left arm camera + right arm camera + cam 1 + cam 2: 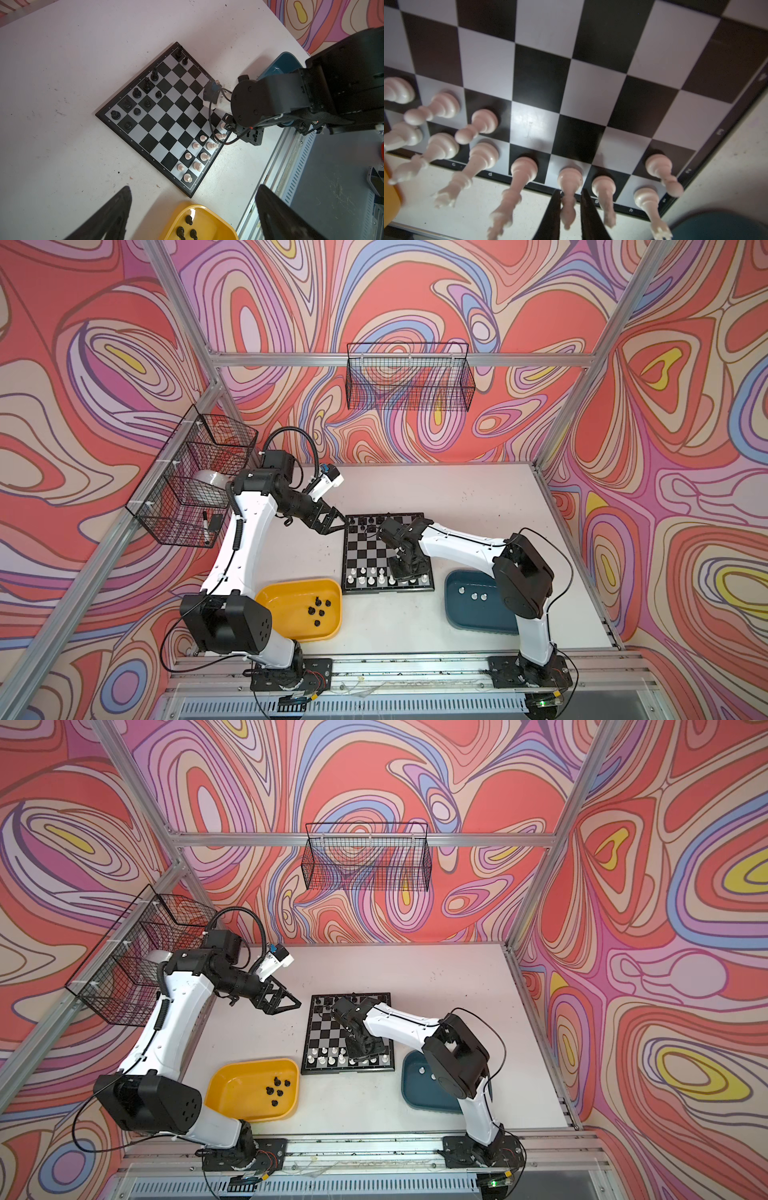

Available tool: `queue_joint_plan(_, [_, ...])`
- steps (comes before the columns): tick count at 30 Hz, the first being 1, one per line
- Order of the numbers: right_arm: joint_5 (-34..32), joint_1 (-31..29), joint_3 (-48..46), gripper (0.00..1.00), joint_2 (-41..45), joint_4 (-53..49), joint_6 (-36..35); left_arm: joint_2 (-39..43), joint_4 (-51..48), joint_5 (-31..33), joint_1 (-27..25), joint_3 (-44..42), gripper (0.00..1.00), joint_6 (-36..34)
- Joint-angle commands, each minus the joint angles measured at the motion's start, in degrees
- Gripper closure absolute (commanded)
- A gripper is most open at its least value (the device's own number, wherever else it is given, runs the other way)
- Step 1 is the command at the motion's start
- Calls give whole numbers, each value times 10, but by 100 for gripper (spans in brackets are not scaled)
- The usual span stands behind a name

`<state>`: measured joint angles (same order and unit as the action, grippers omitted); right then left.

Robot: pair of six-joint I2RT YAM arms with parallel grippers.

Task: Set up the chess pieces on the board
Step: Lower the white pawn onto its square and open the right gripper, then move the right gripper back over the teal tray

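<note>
White plastic chess piece stands on the edge row of the flat black-and-silver board, between 2 fingers of my right pincer; squeezed or not, I cannot tell. Left pincer is released.

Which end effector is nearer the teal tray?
Right. The right end effector is over the board's near row, by the teal tray; the left end effector is at its far corner.

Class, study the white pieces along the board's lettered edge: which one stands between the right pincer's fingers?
The third white piece from the h-marked corner: it alone stands between the fingers of the right pincer, while its row-mates stand outside them on either side.
</note>
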<state>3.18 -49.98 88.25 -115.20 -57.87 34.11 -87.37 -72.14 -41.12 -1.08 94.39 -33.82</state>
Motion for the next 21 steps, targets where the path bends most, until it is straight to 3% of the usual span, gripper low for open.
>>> queue_joint_plan(1, [-7,-4,19,80,-6,-8,-2,2,-6,-12,2,0,6,-3])
queue_joint_plan(21, [-22,-7,47,74,7,-39,-3,-2,-4,-21,2,15,6,10])
